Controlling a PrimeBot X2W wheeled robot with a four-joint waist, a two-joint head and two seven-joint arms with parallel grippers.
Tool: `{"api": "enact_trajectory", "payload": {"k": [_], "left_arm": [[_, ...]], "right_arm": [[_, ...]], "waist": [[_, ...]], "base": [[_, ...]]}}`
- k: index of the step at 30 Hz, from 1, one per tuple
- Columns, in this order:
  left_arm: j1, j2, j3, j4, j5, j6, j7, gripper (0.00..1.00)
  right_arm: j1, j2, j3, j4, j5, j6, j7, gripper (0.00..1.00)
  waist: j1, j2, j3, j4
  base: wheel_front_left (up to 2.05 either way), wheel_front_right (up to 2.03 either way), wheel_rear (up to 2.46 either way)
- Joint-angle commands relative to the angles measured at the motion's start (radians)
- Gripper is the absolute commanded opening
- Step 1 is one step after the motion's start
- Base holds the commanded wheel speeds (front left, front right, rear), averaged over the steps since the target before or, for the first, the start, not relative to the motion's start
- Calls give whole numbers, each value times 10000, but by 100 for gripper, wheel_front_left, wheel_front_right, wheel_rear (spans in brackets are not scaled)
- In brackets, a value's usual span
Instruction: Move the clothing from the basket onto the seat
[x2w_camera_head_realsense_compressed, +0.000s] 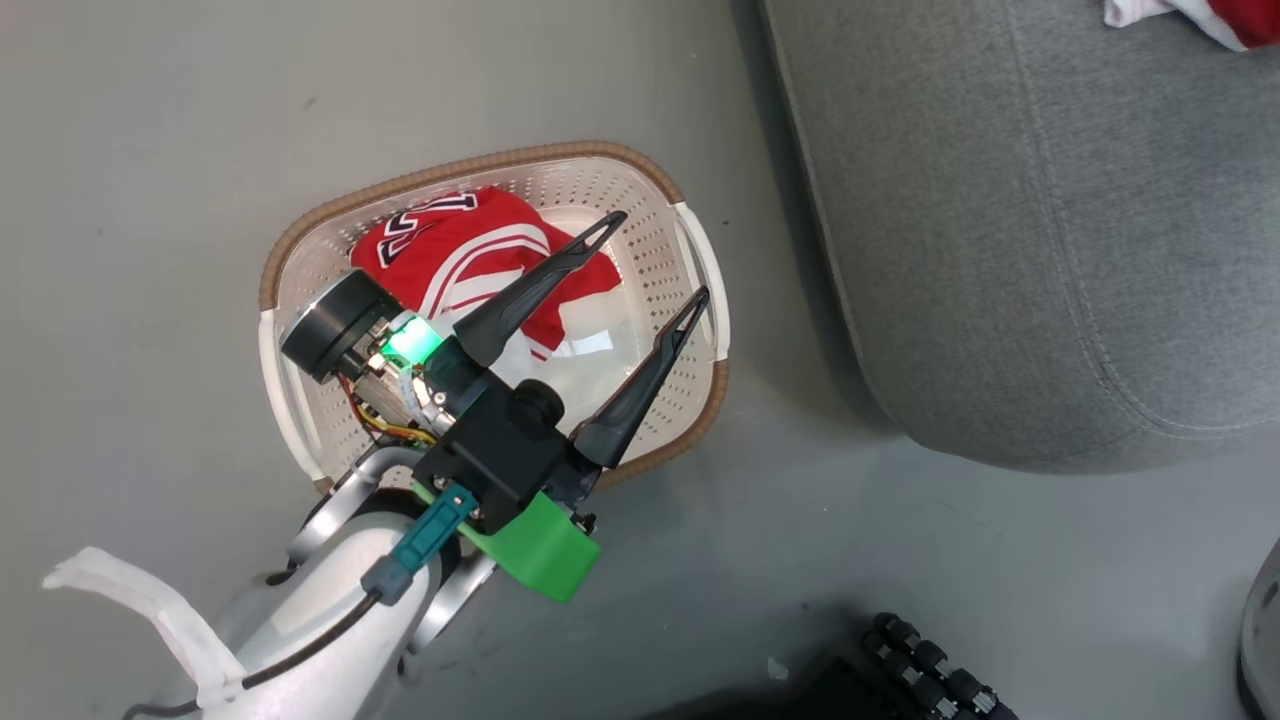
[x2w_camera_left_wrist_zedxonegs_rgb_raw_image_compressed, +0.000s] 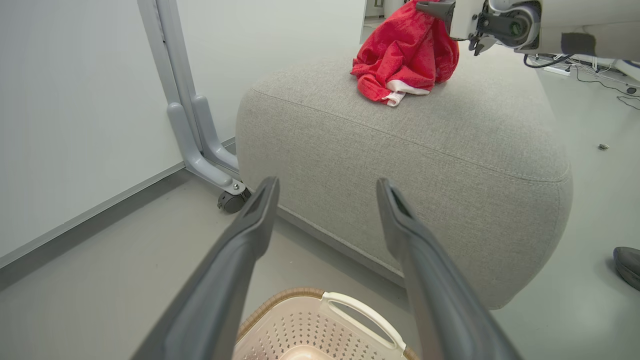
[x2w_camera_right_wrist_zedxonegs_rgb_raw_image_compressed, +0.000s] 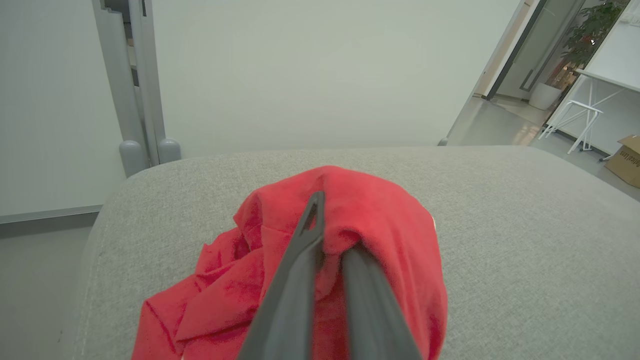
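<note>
I found the jersey (x2w_camera_head_realsense_compressed: 450, 250) lying in the basket (x2w_camera_head_realsense_compressed: 560, 153) below the wide-open left end effector (x2w_camera_head_realsense_compressed: 662, 254), the right end effector (x2w_camera_right_wrist_zedxonegs_rgb_raw_image_compressed: 330, 225) clamped on shorts (x2w_camera_right_wrist_zedxonegs_rgb_raw_image_compressed: 390, 225) at the seat (x2w_camera_right_wrist_zedxonegs_rgb_raw_image_compressed: 500, 200).

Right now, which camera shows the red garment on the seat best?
Left wrist view: nearly the whole red garment lies bunched on the seat. Right wrist view is close, the right gripper covering part; head view catches just a corner.
</note>
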Motion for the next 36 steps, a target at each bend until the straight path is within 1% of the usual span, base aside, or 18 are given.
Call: {"api": "enact_trajectory", "payload": {"k": [1, 2, 4, 7, 11, 15, 22, 25, 36], "left_arm": [[-196, -49, -24, 35, -23, -14, -115, 100], [-206, -82, -41, 109, -46, -13, -176, 100], [-207, -126, -60, 239, -83, -13, -286, 100], [-161, -206, -84, 437, -134, 37, -454, 100], [31, -270, -53, 685, -205, 181, -711, 100], [314, -421, -97, 937, -319, 349, -898, 100], [867, -706, 179, 1419, -771, 833, -1337, 100], [1104, -802, 412, 1536, -998, 1117, -1509, 100], [2052, -947, 1743, 1921, -1622, 2225, -2095, 100]], "right_arm": [[172, 57, -155, 180, -68, -10, -34, 88], [295, 169, -256, 251, -99, -10, -34, 100], [545, 353, -466, 289, -145, -10, -34, 100], [1126, 644, -670, 29, -47, -10, -34, 100], [2113, 1082, -709, -671, 156, -10, -34, 100], [3263, 1376, -488, -1587, 325, -10, -34, 100], [5023, 1836, 317, -3105, 474, -10, -34, 100], [5617, 1961, 757, -3516, 615, -10, -34, 100], [7451, 2009, 2854, -4852, 1211, -10, -34, 100]], "waist": [[-2, -1, 472, 485], [-2, -1, 452, 496], [-2, -1, 344, 501], [-2, -1, 62, 489], [-2, -1, -456, 498], [-2, -1, -1139, 584], [-2, -1, -2389, 899], [-2, -1, -2786, 1053], [-2, -1, -3980, 1834]], "base": [[0, 0, 0], [0, 0, 0], [0, 0, 0], [0, 0, 0], [0, 0, 0], [0, 0, 0], [0, 0, 0], [0, 0, 0], [0, 0, 0]]}}
